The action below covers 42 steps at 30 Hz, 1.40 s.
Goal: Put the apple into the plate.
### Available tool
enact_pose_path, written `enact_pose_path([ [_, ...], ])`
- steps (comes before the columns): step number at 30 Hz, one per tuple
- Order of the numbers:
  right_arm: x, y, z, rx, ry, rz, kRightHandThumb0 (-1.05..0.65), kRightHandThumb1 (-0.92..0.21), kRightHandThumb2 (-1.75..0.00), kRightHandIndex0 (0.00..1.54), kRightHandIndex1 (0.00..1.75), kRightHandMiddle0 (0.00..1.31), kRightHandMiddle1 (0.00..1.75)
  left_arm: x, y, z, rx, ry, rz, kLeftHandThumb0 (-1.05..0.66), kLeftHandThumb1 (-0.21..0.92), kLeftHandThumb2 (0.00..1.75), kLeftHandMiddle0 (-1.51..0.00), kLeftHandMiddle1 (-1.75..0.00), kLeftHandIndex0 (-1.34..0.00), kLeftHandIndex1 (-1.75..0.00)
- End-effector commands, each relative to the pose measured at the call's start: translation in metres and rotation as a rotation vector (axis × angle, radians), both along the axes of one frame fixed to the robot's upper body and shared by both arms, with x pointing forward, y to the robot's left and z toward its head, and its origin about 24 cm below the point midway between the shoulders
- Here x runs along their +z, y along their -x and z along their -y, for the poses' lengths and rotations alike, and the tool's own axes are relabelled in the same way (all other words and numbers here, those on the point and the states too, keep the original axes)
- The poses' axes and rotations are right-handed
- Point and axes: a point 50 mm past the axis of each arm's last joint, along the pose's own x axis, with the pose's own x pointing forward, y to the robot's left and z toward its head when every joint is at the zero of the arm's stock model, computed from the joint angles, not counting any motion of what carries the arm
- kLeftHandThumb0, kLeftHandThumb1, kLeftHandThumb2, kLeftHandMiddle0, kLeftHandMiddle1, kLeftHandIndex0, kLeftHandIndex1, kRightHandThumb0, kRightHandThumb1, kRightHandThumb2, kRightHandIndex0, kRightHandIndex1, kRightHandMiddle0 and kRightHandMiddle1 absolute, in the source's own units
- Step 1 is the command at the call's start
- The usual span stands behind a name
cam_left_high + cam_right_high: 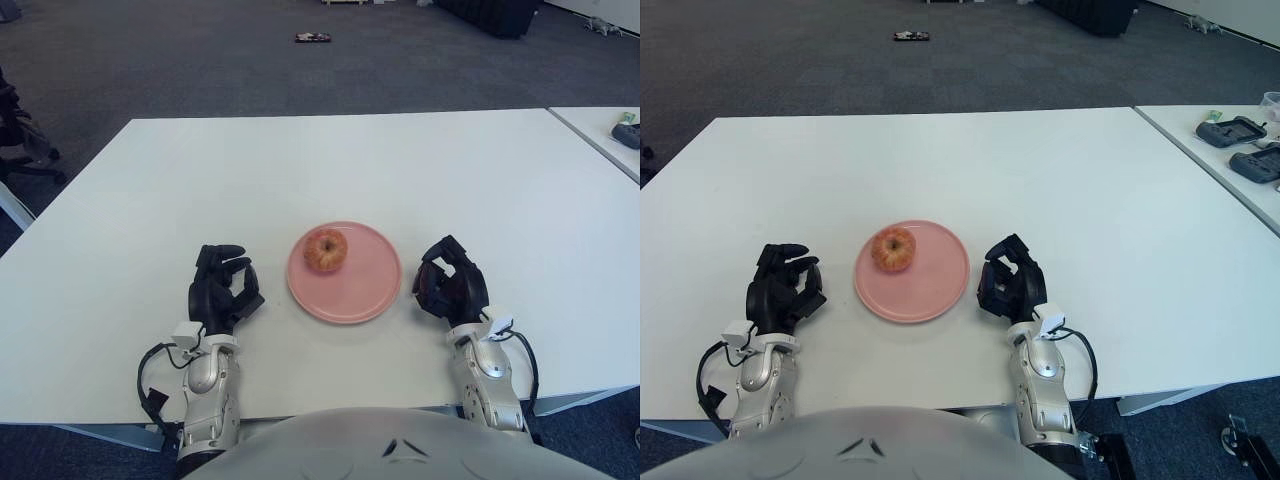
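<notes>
The red-yellow round apple (326,249) is sitting at ten o'clock on the pink round plate (365,290). I am resting my right hand (451,291) and left hand (222,289) beside it, fingers curled, grasping nothing.

We see the round pink plate (345,273) lying on the white rectangular table (330,170), midway between the left and right edges and nearer the front edge than the back. The red-yellow apple (326,249) sits in the plate, toward its back-left part. The black three-finger left hand (222,289) rests on the table left of the plate, apart from it, near the front edge. The black three-finger right hand (449,293) rests just beside the plate's right rim, also near the front edge. A second white table (1225,150) stands off the right edge, carrying dark devices (1235,132).
</notes>
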Motion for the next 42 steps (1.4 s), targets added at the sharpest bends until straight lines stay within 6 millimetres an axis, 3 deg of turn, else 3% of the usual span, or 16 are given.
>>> enact_pose_path([
  [1, 0.001, 0.000, 0.000, -0.005, -0.056, -0.008, -0.45, -0.39, -1.23, 0.96, 1.75, 0.55, 1.75, -0.014, 0.007, 0.003, 0.006, 0.042, -0.078, -0.01, 0.48, 1.13, -0.46, -1.70, -0.33, -1.75],
  [19, 0.000, 0.005, 0.007, -0.081, -0.141, -0.033, -0.44, -0.42, -1.20, 0.91, 1.75, 0.53, 1.75, -0.014, 0.007, 0.001, 0.002, 0.024, -0.088, -0.01, 0.48, 1.12, -0.44, -1.70, -0.34, -1.75],
  [42, 0.000, 0.007, 0.011, -0.144, -0.043, 0.021, -0.45, -0.40, -1.22, 0.88, 1.75, 0.54, 1.75, -0.014, 0.009, 0.000, 0.000, 0.045, -0.079, -0.01, 0.48, 1.12, -0.47, -1.67, -0.34, -1.75],
])
